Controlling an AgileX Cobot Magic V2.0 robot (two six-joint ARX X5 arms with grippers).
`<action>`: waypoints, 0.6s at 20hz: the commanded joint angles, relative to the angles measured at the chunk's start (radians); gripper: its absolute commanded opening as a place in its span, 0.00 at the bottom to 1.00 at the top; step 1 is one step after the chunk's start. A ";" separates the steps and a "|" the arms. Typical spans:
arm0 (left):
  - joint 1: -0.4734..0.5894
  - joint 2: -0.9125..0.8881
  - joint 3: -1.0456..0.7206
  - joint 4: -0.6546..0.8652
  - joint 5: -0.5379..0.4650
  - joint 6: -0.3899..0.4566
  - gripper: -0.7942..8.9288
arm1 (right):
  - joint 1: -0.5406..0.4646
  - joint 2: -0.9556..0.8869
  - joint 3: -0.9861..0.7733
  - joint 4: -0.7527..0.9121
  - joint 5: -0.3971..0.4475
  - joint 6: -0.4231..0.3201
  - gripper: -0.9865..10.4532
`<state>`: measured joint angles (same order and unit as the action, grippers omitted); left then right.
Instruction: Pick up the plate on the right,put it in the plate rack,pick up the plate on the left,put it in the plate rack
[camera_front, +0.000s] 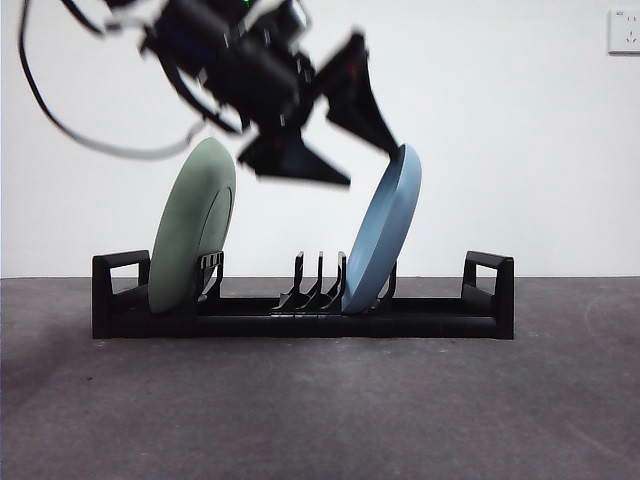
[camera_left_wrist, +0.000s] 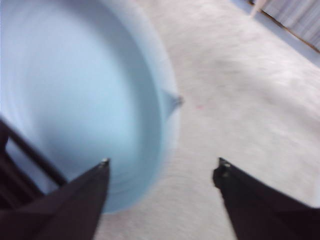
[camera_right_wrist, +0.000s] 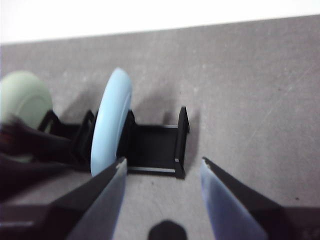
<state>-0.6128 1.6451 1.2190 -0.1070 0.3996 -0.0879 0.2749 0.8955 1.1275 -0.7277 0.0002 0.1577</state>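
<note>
The black plate rack (camera_front: 420, 322) stands across the grey table. A pale green plate (camera_front: 190, 230) stands on edge in its left slots, and a light blue plate (camera_front: 385, 235) leans in slots right of the middle. My left gripper (camera_front: 373, 168) reaches down from the upper left to the blue plate's top rim, open. Up close, the blue plate (camera_left_wrist: 75, 90) fills the left part of that wrist's view, with its rim between the spread jaws of the left gripper (camera_left_wrist: 162, 161). My right gripper (camera_right_wrist: 163, 160) is open and empty, held back from the rack's end (camera_right_wrist: 155, 145), where the blue plate (camera_right_wrist: 111, 120) and green plate (camera_right_wrist: 22, 97) show.
A white wall rises behind the rack, with a socket (camera_front: 624, 30) at the top right. A black cable (camera_front: 60, 120) loops down from the working arm at the upper left. Grey tabletop (camera_front: 320, 410) lies in front of the rack.
</note>
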 joint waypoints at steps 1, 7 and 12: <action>-0.008 -0.142 -0.001 -0.098 -0.023 0.134 0.08 | 0.000 0.001 -0.004 -0.023 -0.001 -0.051 0.11; 0.014 -0.529 -0.001 -0.431 -0.426 0.303 0.07 | 0.000 -0.008 -0.008 -0.055 0.001 -0.113 0.08; 0.152 -0.803 -0.114 -0.515 -0.449 0.302 0.07 | 0.003 -0.126 -0.113 0.044 0.003 -0.115 0.08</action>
<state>-0.4629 0.8444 1.1229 -0.6136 -0.0502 0.2012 0.2756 0.7723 1.0294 -0.6865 0.0025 0.0517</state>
